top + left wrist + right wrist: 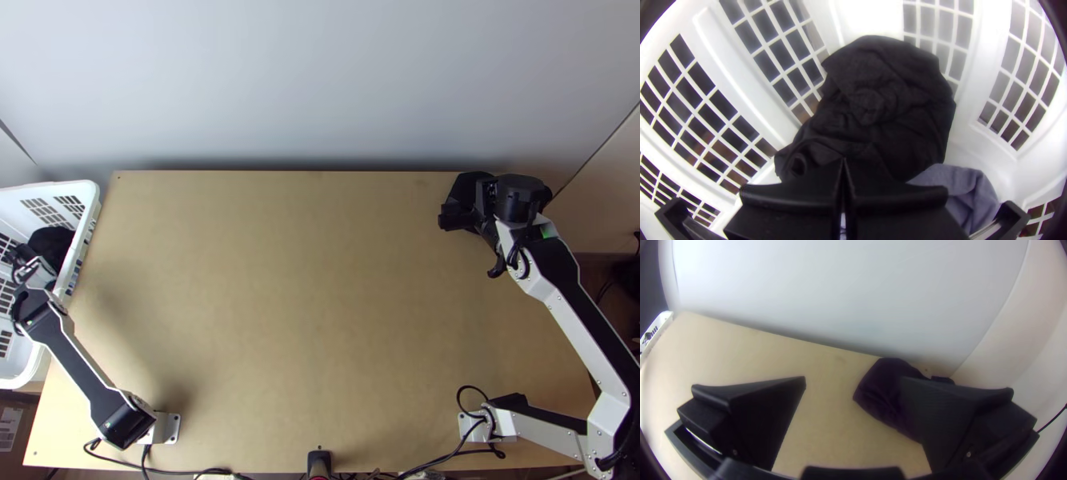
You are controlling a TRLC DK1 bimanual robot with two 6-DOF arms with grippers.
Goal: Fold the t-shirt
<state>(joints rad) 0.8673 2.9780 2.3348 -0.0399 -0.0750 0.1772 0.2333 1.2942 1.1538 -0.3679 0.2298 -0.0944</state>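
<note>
In front of me is a light wooden table (304,304), flat, with straight edges. Toward one to two o'clock, near its far edge, lies a dark purple cloth (878,393), bunched into a small heap. The metal foot of my left arm (170,429) sits at eight o'clock, and the foot of my right arm (472,427) at four, a black cable (462,394) looping beside it. At six o'clock, a small black device (319,459) sits right at the near edge.

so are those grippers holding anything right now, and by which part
The right gripper, open, holds nothing. The left gripper is shut over bunched black cloth; whether it pinches any, I can't tell.
</note>
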